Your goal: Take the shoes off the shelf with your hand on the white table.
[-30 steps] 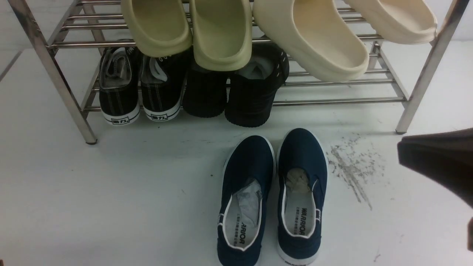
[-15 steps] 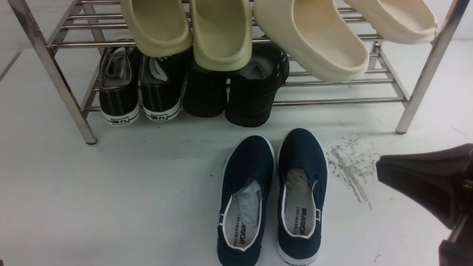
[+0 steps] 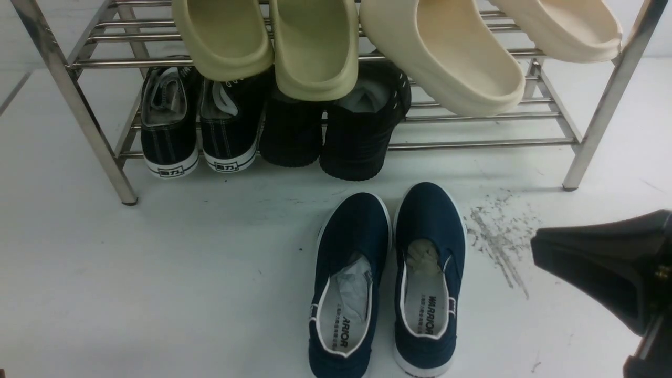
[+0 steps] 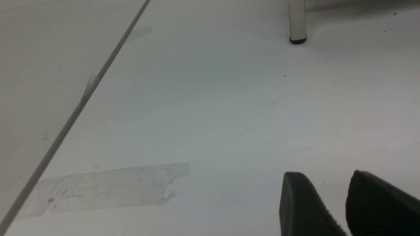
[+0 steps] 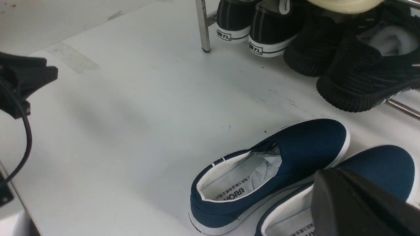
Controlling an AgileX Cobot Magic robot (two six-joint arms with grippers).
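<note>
The navy-blue shoes stand side by side on the white table (image 3: 157,273), in front of the shelf (image 3: 79,105), toes towards it: the left one (image 3: 349,247) and the right one (image 3: 430,226). Both show in the right wrist view (image 5: 305,144). My right gripper (image 3: 535,249) hangs to the right of the pair, apart from it, fingers together and empty; in its own view the gripper (image 5: 316,183) covers part of the nearer shoe. My left gripper (image 4: 325,173) is open and empty over bare table, out of the front view, and it also shows in the right wrist view (image 5: 49,70).
Black lace-up sneakers (image 3: 170,131) and all-black shoes (image 3: 357,136) sit on the lower tier. Green slippers (image 3: 315,47) and cream slippers (image 3: 446,58) overhang the upper tier. Dark scuff marks (image 3: 499,241) lie right of the navy pair. A shelf leg (image 4: 297,23) stands beyond the left gripper.
My right gripper has come further into view, moving left and down towards the table. The navy shoes have not moved.
</note>
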